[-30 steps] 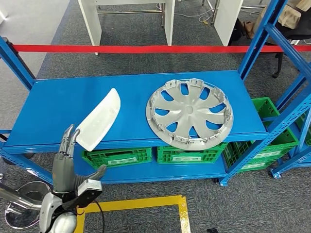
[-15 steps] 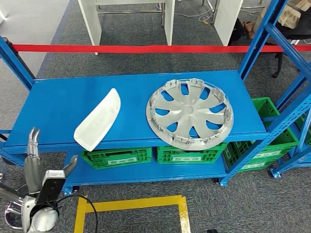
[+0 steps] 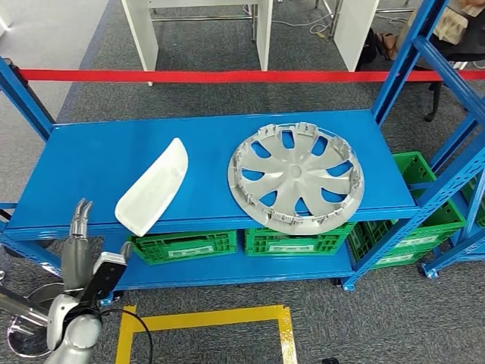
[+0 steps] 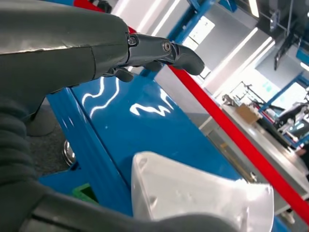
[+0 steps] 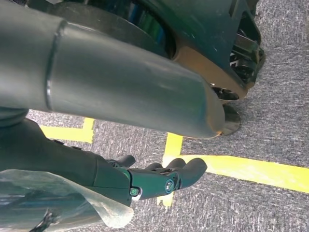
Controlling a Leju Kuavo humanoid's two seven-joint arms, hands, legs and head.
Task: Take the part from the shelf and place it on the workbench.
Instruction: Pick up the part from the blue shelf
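A white curved plastic part (image 3: 153, 187) lies on the blue shelf (image 3: 86, 163), its near end reaching over the front edge. My left hand (image 3: 76, 250) is raised in front of the shelf edge, to the left of the part and apart from it, fingers spread upward and empty. In the left wrist view the fingers (image 4: 160, 50) stretch out over the shelf (image 4: 146, 121) with the white part (image 4: 196, 198) beside them, untouched. My right hand (image 5: 160, 180) hangs over the grey floor and holds nothing.
A silver wheel cover (image 3: 295, 175) lies on the shelf's right half. Green crates (image 3: 183, 244) stand on the lower shelf. A red barrier tape (image 3: 229, 76) runs behind the rack. Yellow floor lines (image 3: 229, 316) mark the carpet in front.
My left hand, close to the part's near end a second ago, swung left and down away from it, then came partway back to the right. The part and wheel cover stayed put.
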